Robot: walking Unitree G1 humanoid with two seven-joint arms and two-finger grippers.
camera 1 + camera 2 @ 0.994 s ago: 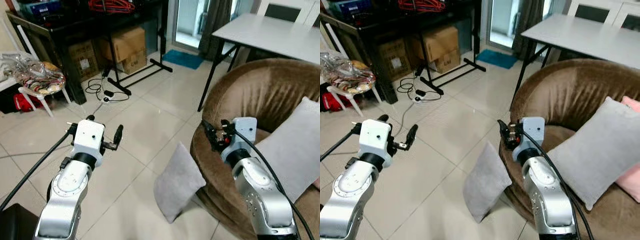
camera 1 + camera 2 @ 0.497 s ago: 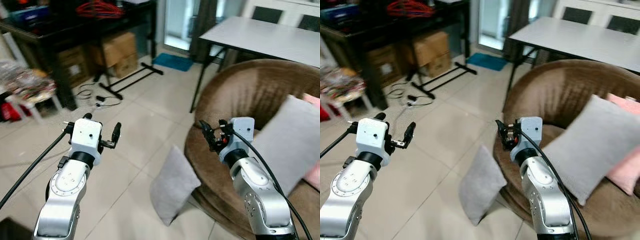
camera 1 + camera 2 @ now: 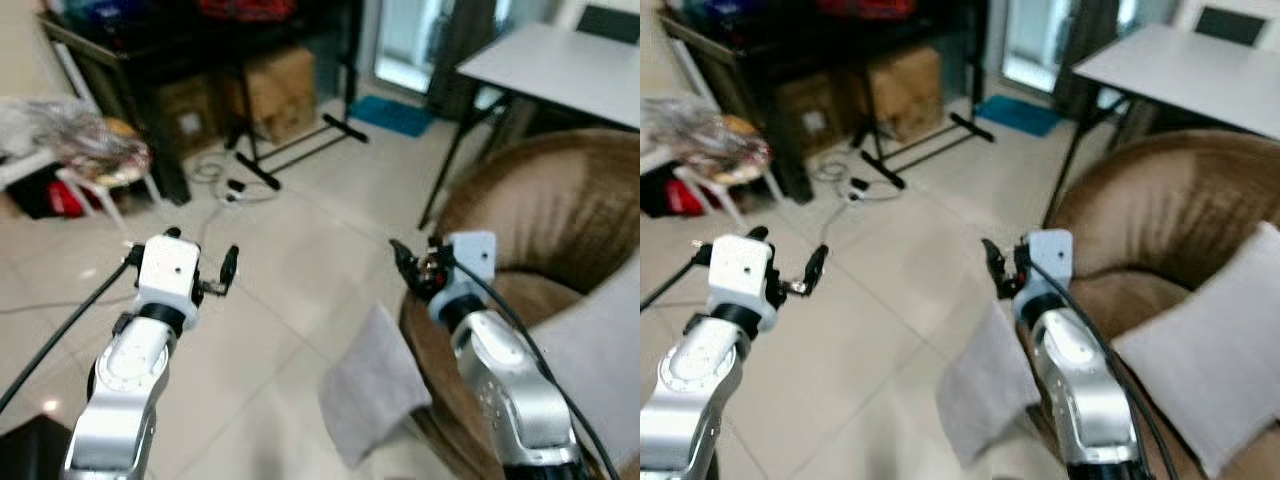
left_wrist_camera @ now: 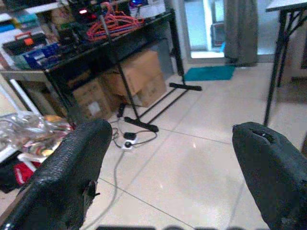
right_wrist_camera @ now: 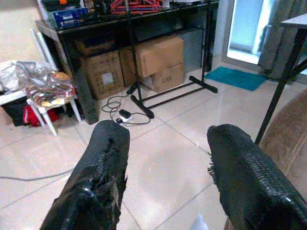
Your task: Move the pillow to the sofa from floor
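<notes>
Nearest: both silver arms raised over the floor (image 3: 290, 250) of pale glossy tiles with thin dark joints. Left gripper (image 3: 200, 272) held above the tiles, empty, jaws released and spread wide. Right gripper (image 3: 412, 268) held just beside the sofa rim, empty, jaws likewise released and wide apart.

Grey pillow (image 3: 372, 382) on the floor, tilted, leaning against the outer wall of the brown sofa (image 3: 540, 200), directly below the right arm; not touched by either gripper. Second grey cushion (image 3: 1210, 370) resting on the sofa seat, against the right side.

Mid-room: white power strip and coiled black cable (image 5: 125, 115) lying on the tiles, just beside the foot of a black stand (image 5: 168, 93). Small white stool (image 3: 100, 175) at the left side, loaded with clear plastic wrapping and coloured items; red item on the floor beneath it.

Far side: black shelving table (image 5: 96, 28) along the wall, carrying red hangers and blue boxes on top, with cardboard boxes (image 5: 156, 62) stored on the floor under it. Teal mat (image 5: 240, 78) on the tiles before a bright doorway. White table (image 3: 560, 70) with black legs behind the sofa.
</notes>
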